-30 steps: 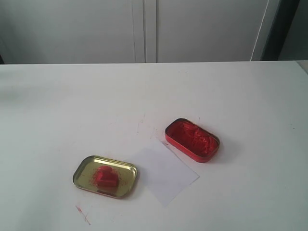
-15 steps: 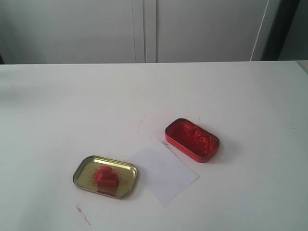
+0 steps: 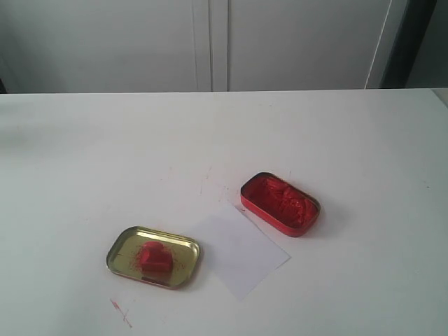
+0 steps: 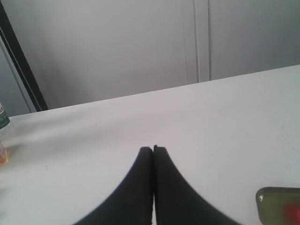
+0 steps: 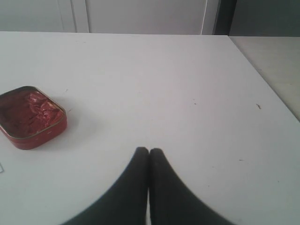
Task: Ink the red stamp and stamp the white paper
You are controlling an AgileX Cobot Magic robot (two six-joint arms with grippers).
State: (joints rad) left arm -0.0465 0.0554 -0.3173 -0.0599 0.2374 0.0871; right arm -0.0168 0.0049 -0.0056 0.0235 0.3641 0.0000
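Left gripper (image 4: 153,149), right gripper (image 5: 149,151): fingers pressed together. Gold rectangular tin lid (image 3: 122,249) holds small red block stamp (image 3: 155,257), beside thin white paper sheet (image 3: 242,252).

Stamp (image 3: 155,257): bright red. Lid (image 3: 120,252): gold, speckled with red smudges. Paper (image 3: 241,253): plain white. Tin (image 3: 269,217): red, holding darker red paste. Table (image 3: 105,154): white, faint red marks. Left gripper (image 4: 153,149) and right gripper (image 5: 149,150): black.

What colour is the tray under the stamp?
The tray is gold with red smudges; clearest in exterior view.

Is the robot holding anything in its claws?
Nothing. The left gripper and the right gripper are both shut and empty; the red stamp sits in the gold lid.
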